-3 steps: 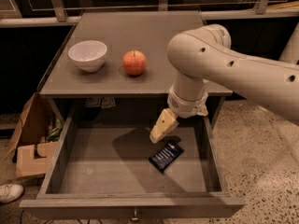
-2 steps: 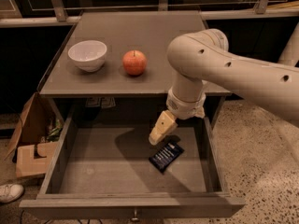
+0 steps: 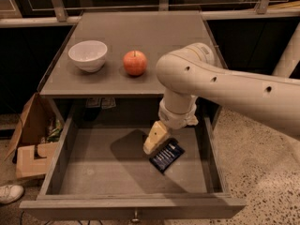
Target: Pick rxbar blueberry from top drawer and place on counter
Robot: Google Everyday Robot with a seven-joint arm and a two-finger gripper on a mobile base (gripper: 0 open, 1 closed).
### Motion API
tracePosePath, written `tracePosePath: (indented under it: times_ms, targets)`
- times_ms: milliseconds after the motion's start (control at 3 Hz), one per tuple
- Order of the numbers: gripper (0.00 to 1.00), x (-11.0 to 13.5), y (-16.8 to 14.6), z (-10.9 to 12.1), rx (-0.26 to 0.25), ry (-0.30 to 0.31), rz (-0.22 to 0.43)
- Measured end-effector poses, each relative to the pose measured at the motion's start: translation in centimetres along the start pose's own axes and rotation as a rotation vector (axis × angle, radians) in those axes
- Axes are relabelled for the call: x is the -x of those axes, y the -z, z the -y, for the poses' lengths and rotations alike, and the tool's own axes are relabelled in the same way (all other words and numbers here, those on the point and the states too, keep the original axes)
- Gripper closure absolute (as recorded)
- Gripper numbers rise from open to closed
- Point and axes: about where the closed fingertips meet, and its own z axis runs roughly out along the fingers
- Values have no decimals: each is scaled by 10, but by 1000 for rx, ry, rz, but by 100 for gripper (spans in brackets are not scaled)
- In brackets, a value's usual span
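rxbar blueberry (image 3: 166,156): one bar, dark-wrapped with pale lines of print, lay flat and askew on the floor of the top drawer (image 3: 98,172), right of the drawer's middle, in the lower centre of the frame. one drawer stood pulled out, with one small knob (image 3: 136,216) on its front wall at the bottom edge. one counter (image 3: 154,32) filled the upper middle of the frame. it carried one white bowl (image 3: 88,55) at its left and one red apple (image 3: 135,63) just right of the bowl, the two apart.

one cream arm (image 3: 225,86) entered from the right edge, ran leftward above the counter's right front corner, then bent sharply down into the drawer. its wrist pointed down and to the left.

one gripper (image 3: 153,140) hung inside the drawer, its tip just beside the bar's upper left end. whether it touched the bar could not be told, nor whether it was parted or closed. it held nothing that could be seen.

one cardboard box (image 3: 28,130) sat on the ground at the left edge, and one white shoe (image 3: 9,193) lay below it.
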Motion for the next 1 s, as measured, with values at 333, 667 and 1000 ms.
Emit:
tracePosePath:
  times_ms: [333,667,1000]
  targets:
    - [0,4,-32,-12,-16,22,-21]
    - [0,4,-33,-12,-16,22,-22]
    - [0,3,-45,-14,-13,21,-46]
